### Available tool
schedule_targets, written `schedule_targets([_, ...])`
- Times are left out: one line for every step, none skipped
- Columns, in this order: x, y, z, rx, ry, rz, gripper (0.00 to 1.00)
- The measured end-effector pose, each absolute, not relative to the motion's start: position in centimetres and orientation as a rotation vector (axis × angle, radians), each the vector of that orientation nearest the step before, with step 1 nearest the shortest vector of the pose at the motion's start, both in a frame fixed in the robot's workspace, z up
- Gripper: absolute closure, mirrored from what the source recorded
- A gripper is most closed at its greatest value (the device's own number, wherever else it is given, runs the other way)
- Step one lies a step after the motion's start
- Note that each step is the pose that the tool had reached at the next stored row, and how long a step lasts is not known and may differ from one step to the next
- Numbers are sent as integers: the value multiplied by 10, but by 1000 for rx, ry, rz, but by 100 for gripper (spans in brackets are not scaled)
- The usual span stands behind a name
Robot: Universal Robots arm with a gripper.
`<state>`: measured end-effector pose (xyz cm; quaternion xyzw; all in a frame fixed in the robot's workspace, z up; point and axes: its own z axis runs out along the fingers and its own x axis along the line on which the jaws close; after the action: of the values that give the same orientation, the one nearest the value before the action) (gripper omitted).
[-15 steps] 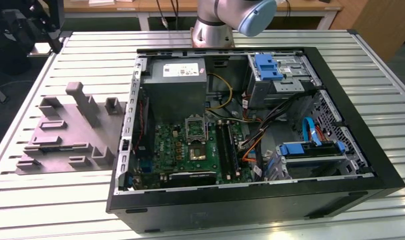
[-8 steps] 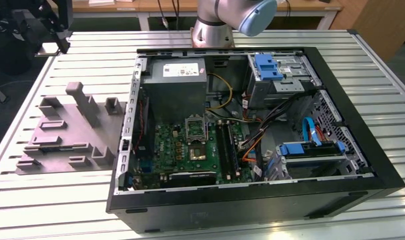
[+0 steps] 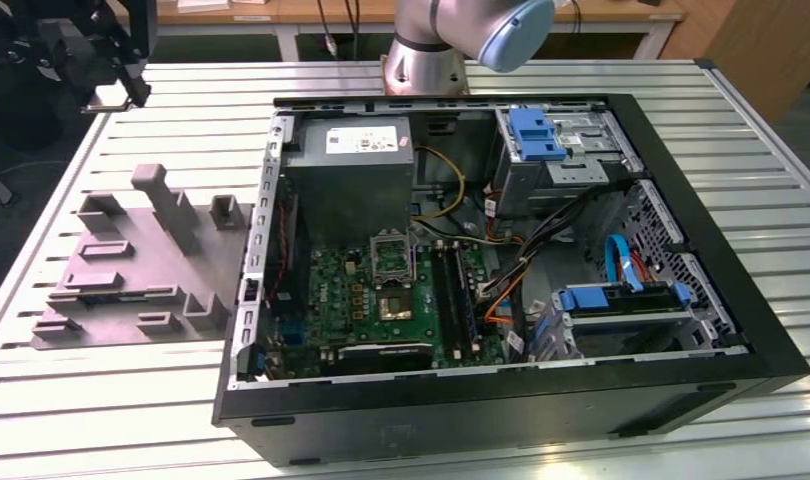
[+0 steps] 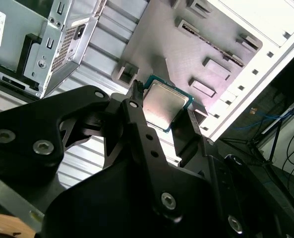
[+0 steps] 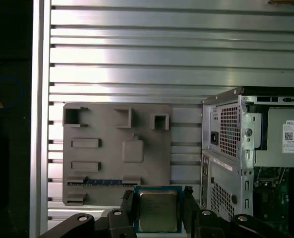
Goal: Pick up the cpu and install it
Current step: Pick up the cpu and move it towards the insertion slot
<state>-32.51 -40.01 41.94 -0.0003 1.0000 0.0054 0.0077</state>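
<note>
Claw around cpu above slatted table

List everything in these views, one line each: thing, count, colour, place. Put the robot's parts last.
cpu: one, silvery-grey top, gripped in the tool.
moulded tray: one, grey, on the table, at the exterior view's left of the case.
computer case: one, black, open, lying on the table.
power-supply box: one, grey, inside the case, at the end nearest the arm.
motherboard: one, green, on the case floor.
socket frame: one, shiny metal, on the motherboard.
drive caddies: two, blue, on the case's exterior-view right side.
table: one, silver, slatted, under everything.
arm: one, grey with a blue cap, behind the case.
tool: one, black, shut on the cpu.
</note>
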Motion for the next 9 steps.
schedule_targets([-324, -400, 419, -1, 3126, 17, 53])
schedule_targets([-323, -400, 419, -1, 3126, 17, 53])
schedule_targets([-321, -400, 419, -1, 3126, 17, 53])
schedule_targets([-320, -400, 419, -1, 3126, 17, 53])
schedule_targets([-319, -400, 419, -1, 3126, 17, 53])
schedule_targets([-317, -400, 419, -1, 3126, 17, 53])
schedule_targets([-315, -400, 419, -1, 3126, 17, 53])
schedule_targets([-313, -400, 419, -1, 3126, 17, 53])
schedule_targets([-310, -400, 419, -1, 3126, 17, 53])
